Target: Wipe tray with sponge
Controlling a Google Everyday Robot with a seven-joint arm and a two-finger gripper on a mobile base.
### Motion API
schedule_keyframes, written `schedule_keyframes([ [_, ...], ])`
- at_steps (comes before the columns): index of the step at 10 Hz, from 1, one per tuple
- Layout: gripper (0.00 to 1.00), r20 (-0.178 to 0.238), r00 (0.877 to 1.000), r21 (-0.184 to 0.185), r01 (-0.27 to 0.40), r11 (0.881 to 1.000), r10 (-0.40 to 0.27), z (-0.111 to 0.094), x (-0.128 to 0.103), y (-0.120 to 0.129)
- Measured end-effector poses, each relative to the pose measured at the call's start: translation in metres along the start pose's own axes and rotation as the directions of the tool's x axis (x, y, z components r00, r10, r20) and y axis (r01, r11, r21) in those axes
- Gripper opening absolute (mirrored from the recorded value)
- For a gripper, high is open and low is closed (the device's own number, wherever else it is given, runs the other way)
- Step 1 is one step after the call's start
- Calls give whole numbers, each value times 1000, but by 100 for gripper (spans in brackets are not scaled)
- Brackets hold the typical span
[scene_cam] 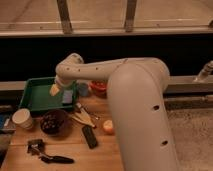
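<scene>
The green tray (32, 95) lies at the back left of the wooden table. The grey-blue sponge (67, 96) rests inside the tray near its right rim. My gripper (56, 90) hangs over the right part of the tray, just left of the sponge and well above it. The white arm reaches in from the right and hides the tray's back right corner.
A white cup (22, 119) and a dark round bowl (54, 122) stand in front of the tray. A black bar (90, 136), an orange fruit (108, 127), yellow utensils (82, 117), a red bowl (99, 87) and a black-handled tool (50, 157) lie around.
</scene>
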Motion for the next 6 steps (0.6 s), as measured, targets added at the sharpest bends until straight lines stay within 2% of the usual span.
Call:
schedule_keyframes([
  [2, 70, -19, 1000, -2, -11, 1000, 11, 1, 5, 2],
  [4, 70, -41, 998, -14, -41, 999, 40, 11, 27, -2],
  [6, 70, -50, 997, -32, -55, 998, 54, 18, 32, 3],
])
